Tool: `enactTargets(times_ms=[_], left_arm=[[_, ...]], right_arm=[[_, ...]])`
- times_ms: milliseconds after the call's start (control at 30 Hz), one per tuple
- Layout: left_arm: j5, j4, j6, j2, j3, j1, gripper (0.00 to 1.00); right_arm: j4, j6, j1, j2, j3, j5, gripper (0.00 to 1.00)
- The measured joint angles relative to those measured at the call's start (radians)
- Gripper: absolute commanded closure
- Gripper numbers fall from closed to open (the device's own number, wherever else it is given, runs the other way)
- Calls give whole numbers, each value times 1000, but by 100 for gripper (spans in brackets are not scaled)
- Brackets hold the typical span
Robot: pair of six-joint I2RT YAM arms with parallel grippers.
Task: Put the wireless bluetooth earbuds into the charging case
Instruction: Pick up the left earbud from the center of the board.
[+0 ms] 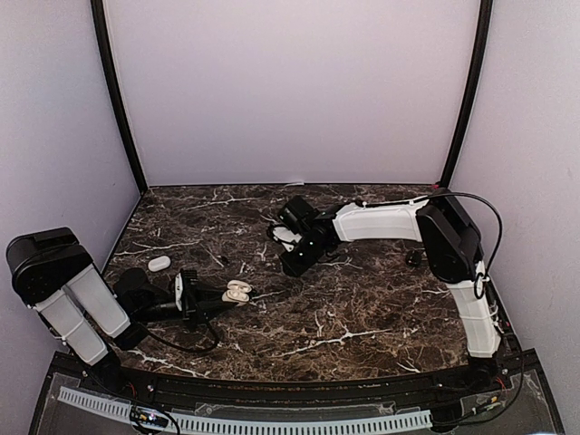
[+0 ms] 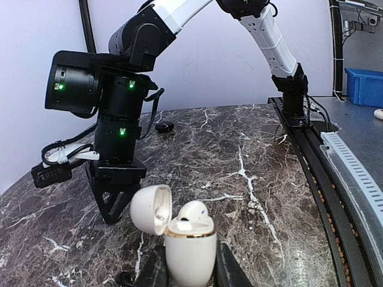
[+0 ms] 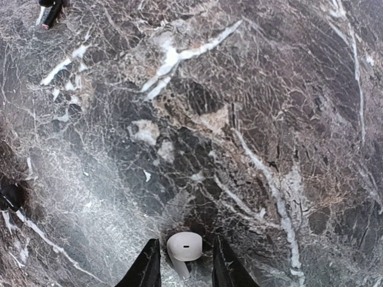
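The white charging case [image 2: 190,251] with a gold rim stands upright between my left gripper's [image 2: 190,266] fingers, which are shut on its body. Its lid [image 2: 151,208] hangs open to the left. One white earbud [image 2: 193,211] sits in the case with its head sticking out. In the top view the case [image 1: 237,291] is at the front left of the table. A second earbud [image 3: 184,246] lies on the marble, stem pointing toward the camera. My right gripper [image 3: 185,241] is low over it, open, one finger on each side with a small gap to each.
A white oval object [image 1: 159,263] lies on the marble tabletop [image 1: 362,308] behind the left arm. A small dark object [image 1: 414,257] rests near the right arm. A black stick with a red tip [image 3: 51,12] lies farther off. A blue bin [image 2: 365,86] stands off the table.
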Motion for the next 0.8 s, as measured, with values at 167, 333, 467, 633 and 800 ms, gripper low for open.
enactTargets(times_ms=[167, 333, 467, 633, 800], left_arm=[[0, 0, 0, 0, 0, 0, 100], [0, 0, -1, 0, 0, 0, 100], [0, 0, -4, 0, 0, 0, 100], [0, 0, -7, 0, 0, 0, 100], [0, 0, -8, 0, 0, 0, 100]], right_arm=[[-29, 0, 0, 19, 26, -8, 77], [-46, 2, 0, 27, 42, -19, 70], [-55, 4, 2, 30, 54, -21, 68], [-62, 4, 2, 41, 70, -19, 72], [-73, 5, 3, 48, 84, -19, 72]])
